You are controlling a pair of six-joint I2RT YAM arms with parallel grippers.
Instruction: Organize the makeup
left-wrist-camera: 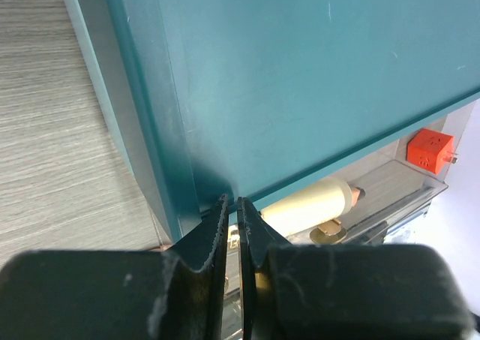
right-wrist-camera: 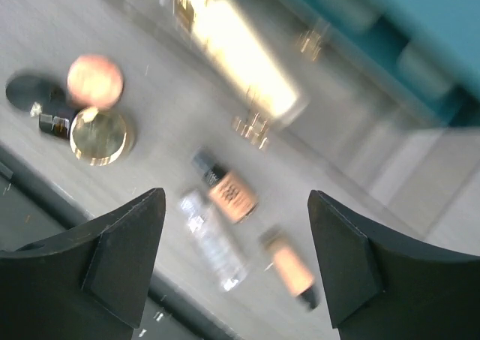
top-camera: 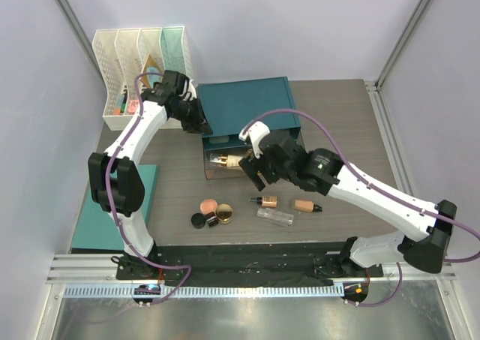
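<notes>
Here, beige bottles (top-camera: 304, 205) lie near a pink compact (top-camera: 208, 205).

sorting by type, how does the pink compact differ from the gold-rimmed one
The pink compact has a matte peach-pink top; the gold-rimmed compact shines gold. The pink compact lies farther back on the table, the gold-rimmed compact nearer its front edge. Both are round, similar in size and lying flat.

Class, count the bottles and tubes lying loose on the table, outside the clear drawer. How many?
3: a peach foundation bottle, a clear bottle just nearer, and a tan tube to their right. The right arm may hide more.
</notes>
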